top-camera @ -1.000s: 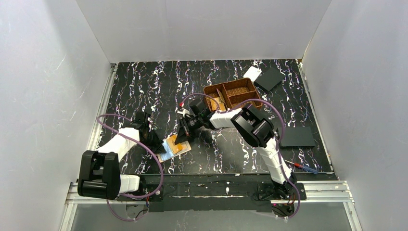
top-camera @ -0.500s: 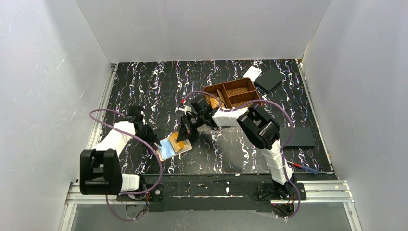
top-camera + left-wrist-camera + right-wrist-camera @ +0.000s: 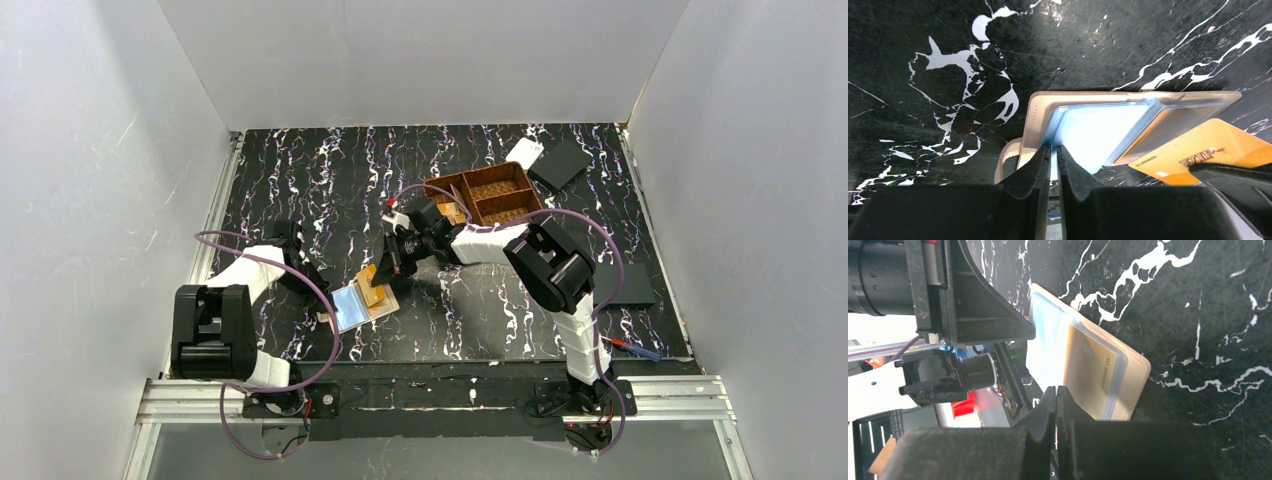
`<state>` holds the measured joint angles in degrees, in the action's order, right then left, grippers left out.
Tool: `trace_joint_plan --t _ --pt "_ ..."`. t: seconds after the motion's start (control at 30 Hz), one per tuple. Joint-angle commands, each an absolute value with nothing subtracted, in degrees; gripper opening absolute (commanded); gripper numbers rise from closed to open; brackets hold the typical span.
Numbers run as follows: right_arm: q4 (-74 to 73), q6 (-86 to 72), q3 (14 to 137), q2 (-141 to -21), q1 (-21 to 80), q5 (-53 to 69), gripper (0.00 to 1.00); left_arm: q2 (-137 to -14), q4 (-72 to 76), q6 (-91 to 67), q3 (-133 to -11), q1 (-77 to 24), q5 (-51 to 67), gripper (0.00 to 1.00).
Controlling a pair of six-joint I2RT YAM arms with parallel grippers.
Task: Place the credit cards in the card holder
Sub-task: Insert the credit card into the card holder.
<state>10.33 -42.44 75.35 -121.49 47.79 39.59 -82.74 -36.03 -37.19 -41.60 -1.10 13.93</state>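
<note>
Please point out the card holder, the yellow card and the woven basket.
card holder (image 3: 1098,127), left wrist view, blue inner face.
yellow card (image 3: 1218,150), left wrist view, printed face.
woven basket (image 3: 470,175), top view, far rim.

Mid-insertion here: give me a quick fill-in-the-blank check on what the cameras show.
1. The card holder lies ___ on the table.
2. The right fingers pinch an orange card printed ___.
3. The left fingers sit at the card holder's edge, by its ___ inner face.
4. The woven basket has ___ compartments.
Missing: open; VIP; blue; three.
</note>
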Motion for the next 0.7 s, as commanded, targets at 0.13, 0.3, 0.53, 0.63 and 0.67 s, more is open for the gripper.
trace_joint_plan --t 0.13,0.3,0.53,0.63,0.67 --pt "18.29 -45.63 75.25 -121.94 47.72 39.53 0.01 -86.74 -37.82 -36.88 -40.43 -0.97 6.52 0.03" --pt "20.21 -46.80 74.63 -122.89 48.03 39.17 0.01 -87.06 -37.79 -36.76 -40.78 -0.97 6.42 0.00" --pt "21.61 -48.13 73.58 -123.75 48.33 38.95 0.01 -87.47 -37.10 -37.19 -39.78 -0.97 7.02 0.00" --pt "22.21 -48.66 73.03 -123.75 48.79 38.62 0.01 -87.29 -36.72 -37.78 -39.18 -0.97 7.42 0.00" --pt "22.23 -48.67 72.89 -123.75 48.97 38.52 0.01 -87.08 -36.41 -38.06 -38.93 -0.97 7.65 0.00"
